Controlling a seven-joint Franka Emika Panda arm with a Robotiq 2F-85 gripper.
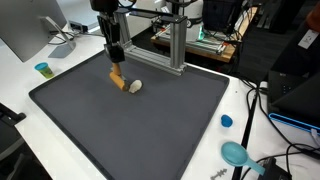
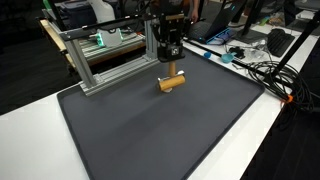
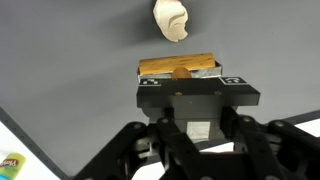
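We've got a big dark mat [image 1: 150,130] with an aluminium frame [image 1: 172,45] standing along its far edge. Our gripper [image 1: 117,70] has its fingers clamped tight on a wooden tool [image 3: 180,66], low over the mat near that frame. A small cream lump [image 3: 171,20] sits just beside the tool, not touching it.
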